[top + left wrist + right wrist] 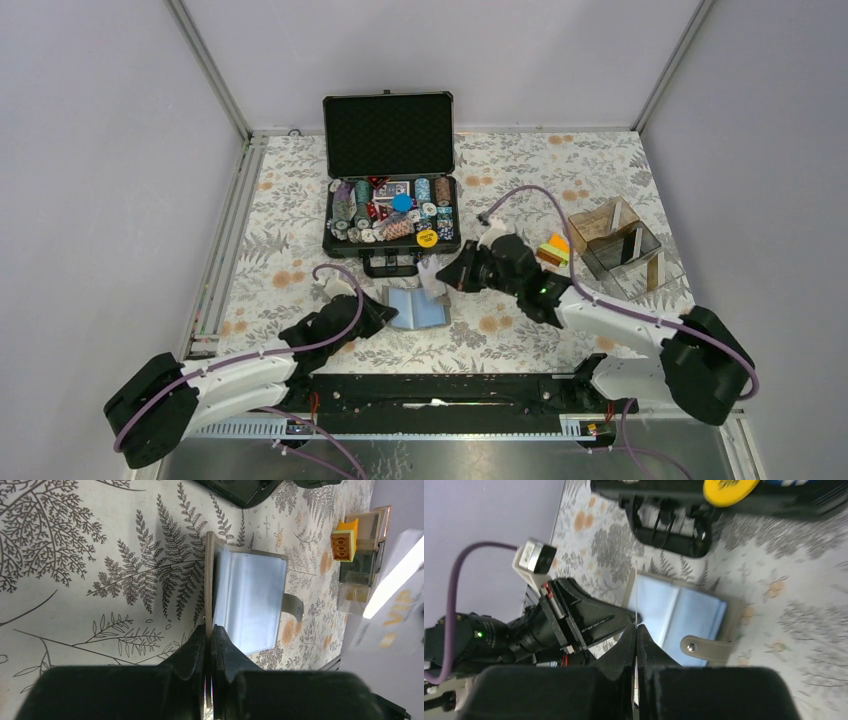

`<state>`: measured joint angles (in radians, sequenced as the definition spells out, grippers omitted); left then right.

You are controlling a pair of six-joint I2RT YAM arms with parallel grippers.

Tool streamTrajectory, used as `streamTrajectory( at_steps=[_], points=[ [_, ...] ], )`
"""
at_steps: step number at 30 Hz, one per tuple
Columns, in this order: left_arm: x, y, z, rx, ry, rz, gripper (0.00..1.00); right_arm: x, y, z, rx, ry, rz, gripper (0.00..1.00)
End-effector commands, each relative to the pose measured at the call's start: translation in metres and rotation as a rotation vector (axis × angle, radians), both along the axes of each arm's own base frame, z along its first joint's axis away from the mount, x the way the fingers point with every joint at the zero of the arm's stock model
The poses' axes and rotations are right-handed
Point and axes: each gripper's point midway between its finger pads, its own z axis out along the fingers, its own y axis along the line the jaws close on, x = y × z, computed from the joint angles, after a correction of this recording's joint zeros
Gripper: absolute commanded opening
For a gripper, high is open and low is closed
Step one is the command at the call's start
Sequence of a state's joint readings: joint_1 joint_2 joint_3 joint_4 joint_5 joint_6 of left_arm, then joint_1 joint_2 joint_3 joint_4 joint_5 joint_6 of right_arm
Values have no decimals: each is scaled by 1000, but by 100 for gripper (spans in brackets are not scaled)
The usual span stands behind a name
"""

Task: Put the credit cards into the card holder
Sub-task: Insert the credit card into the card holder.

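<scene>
The left tool (pixel 209 629) pinches the flap edge of the flat grey bifold card holder (pixel 250 600), which is probably floppy. The right tool (pixel 636 629) pinches a thin pale plastic credit card (pixel 397 602), likely stiff and slippery, so best gripped at one end.

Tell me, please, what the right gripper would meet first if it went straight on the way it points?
Probably the open card holder, ahead of the right gripper; the white card it pinches would touch first, though depth is unclear.

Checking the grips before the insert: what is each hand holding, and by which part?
Left hand pinches the card holder by the edge of its raised flap. Right hand pinches a white VIP card by its near edge.
</scene>
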<state>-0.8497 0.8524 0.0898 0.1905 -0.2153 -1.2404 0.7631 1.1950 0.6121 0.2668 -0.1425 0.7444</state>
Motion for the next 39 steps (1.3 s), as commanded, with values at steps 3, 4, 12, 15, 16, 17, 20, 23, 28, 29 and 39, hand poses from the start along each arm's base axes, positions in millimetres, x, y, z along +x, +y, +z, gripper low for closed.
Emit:
streamTrajectory(
  at_steps=[3, 4, 12, 15, 16, 17, 20, 23, 28, 29, 39],
  points=[
    [6, -3, 3, -53, -9, 45, 0, -15, 40, -6, 106, -2, -17, 0],
    [6, -3, 2, -51, -8, 46, 0, -18, 42, -11, 105, 11, -18, 0],
    [4, 0, -2, -44, -2, 51, 0, -32, 43, -58, 63, 100, -60, 0],
    [3, 1, -3, -45, 1, 53, 0, -35, 46, -66, 54, 110, -70, 0],
    [3, 1, -3, -45, 2, 51, 0, -37, 46, -68, 51, 114, -73, 0],
    [3, 1, -4, -44, 3, 51, 0, -37, 46, -71, 49, 117, -77, 0],
    [2, 0, -3, -45, 4, 49, 0, -38, 45, -77, 41, 131, -87, 0],
    [2, 1, -4, -44, 6, 49, 0, -39, 41, -86, 22, 146, -106, 0],
    [1, 2, -5, -43, 8, 50, 0, -41, 41, -97, -4, 161, -103, 0],
    [1, 2, -5, -41, 9, 50, 0, -41, 42, -98, -3, 166, -101, 0],
    [-2, 3, -9, -37, 20, 43, 0, -47, 50, -109, 10, 202, -74, 0]
  ],
)
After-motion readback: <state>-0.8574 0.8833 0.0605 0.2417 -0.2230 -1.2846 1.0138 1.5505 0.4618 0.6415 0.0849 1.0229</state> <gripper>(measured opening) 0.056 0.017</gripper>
